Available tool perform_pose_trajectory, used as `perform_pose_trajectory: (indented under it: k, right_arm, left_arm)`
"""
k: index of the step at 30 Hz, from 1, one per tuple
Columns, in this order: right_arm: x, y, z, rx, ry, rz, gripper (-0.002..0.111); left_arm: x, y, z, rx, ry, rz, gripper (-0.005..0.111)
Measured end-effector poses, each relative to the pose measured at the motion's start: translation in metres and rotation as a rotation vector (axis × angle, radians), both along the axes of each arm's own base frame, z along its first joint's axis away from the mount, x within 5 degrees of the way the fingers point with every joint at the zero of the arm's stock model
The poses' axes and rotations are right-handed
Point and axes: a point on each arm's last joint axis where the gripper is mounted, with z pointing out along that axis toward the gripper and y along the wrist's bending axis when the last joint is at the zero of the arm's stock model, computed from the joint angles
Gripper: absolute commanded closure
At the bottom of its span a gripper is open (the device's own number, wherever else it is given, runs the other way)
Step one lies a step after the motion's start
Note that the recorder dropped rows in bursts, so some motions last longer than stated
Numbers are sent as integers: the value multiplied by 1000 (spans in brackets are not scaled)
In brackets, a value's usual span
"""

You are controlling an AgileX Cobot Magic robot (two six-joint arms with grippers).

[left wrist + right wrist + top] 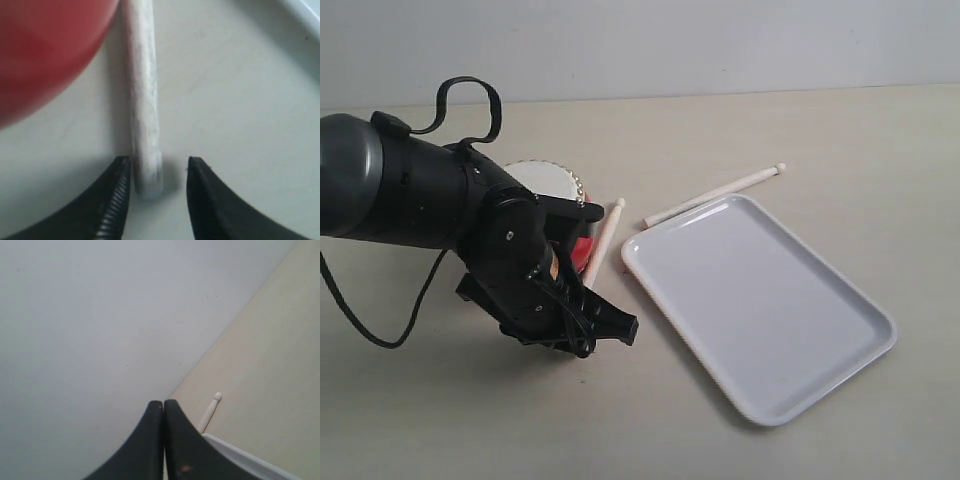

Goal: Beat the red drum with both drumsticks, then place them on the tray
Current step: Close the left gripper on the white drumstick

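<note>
The red drum (582, 246) with its cream drumhead (548, 181) stands at the left, half hidden by my left arm. One drumstick (606, 238) lies on the table against the drum's side. In the left wrist view my left gripper (158, 161) is open low over the table, and the blunt end of that drumstick (143, 105) lies between its jaws, close to one finger and apart from the other, beside the red drum (45, 55). The second drumstick (716, 195) lies along the far edge of the white tray (760, 300). My right gripper (163, 403) is shut on nothing and raised, out of the exterior view.
The left arm's black body (410, 195) and its cable (380, 335) cover the table left of the drum. The tray (240, 452) and the second drumstick (210, 412) lie below the right gripper. A pale wall (640, 45) bounds the far side of the table.
</note>
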Motion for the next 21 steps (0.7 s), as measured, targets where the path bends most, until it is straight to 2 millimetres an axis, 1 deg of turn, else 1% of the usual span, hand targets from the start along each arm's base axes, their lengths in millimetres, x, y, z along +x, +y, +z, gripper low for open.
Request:
perform_pose_trajectory:
  k: [21]
  right_arm:
    - [0, 0, 0, -3, 0, 0, 108]
  left_arm:
    - [2, -2, -1, -14, -17, -4, 69]
